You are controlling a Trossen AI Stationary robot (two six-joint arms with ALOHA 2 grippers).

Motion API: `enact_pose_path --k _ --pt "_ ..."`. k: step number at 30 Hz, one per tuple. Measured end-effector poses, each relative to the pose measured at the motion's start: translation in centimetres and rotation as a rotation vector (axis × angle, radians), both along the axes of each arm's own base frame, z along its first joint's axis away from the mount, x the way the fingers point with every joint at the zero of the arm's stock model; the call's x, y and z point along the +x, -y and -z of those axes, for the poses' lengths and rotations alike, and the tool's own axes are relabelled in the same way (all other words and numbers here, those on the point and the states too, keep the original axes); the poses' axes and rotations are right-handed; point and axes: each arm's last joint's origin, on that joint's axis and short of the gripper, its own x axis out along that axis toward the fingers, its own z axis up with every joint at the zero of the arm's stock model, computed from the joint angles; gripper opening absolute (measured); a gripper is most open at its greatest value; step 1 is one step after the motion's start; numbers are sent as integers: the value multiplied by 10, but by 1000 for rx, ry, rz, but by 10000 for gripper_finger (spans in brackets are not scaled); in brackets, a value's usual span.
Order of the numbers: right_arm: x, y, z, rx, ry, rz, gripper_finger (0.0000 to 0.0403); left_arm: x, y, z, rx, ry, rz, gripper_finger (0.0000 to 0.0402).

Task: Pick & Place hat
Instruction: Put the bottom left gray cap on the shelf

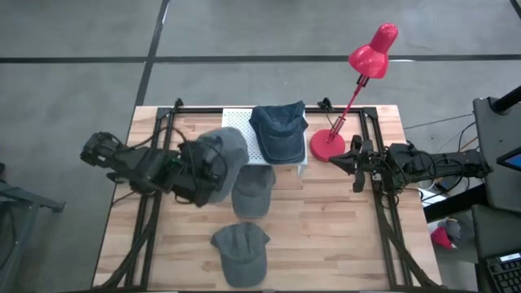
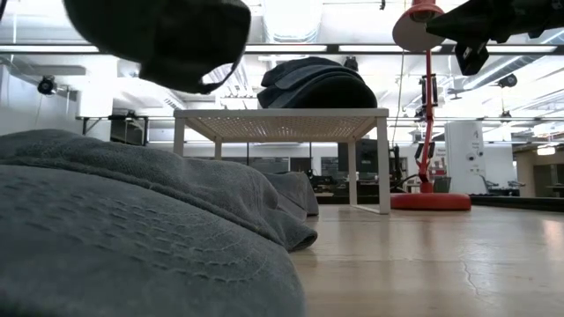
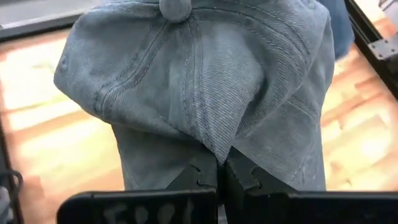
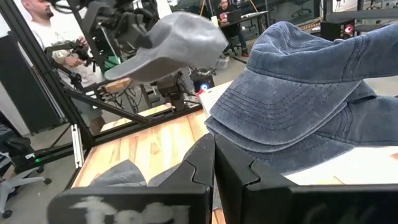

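Where the tabletop (image 1: 342, 236) comes nearest the low camera, a grey cap (image 1: 240, 252) lies flat on the wood, filling that view's foreground. Just beyond it a second grey cap (image 1: 253, 191) rests on the boards, its far edge at the foot of a small white perforated stand (image 1: 238, 120). Above the tabletop's left half, the left gripper (image 1: 194, 175) holds a third grey hat (image 1: 226, 159) in the air; its fingers (image 3: 202, 177) are pinched together on the fabric near the hat's rim, with the crown and top button hanging ahead of them in the left wrist view. Farther back, two stacked blue caps sit on top of the stand. Beside the stand, on the right, a red desk lamp (image 1: 358, 81) stands with its round base on the wood and its shade tilted up. The right gripper (image 1: 352, 165) waits near the lamp's base, above the tabletop's right edge, its fingers (image 4: 202, 162) pressed together on nothing. Beyond the tabletop a person (image 4: 50, 37) stands in the room.
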Motion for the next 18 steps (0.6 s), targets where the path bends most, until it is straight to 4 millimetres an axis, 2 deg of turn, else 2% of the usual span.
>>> enact_pose_path --k 10,18 --pt "0 0 0 0 -1 1 8 13 -46 -1 116 -81 -88 0" --pt "0 0 0 0 -1 1 8 47 -69 17 158 -211 -137 0"
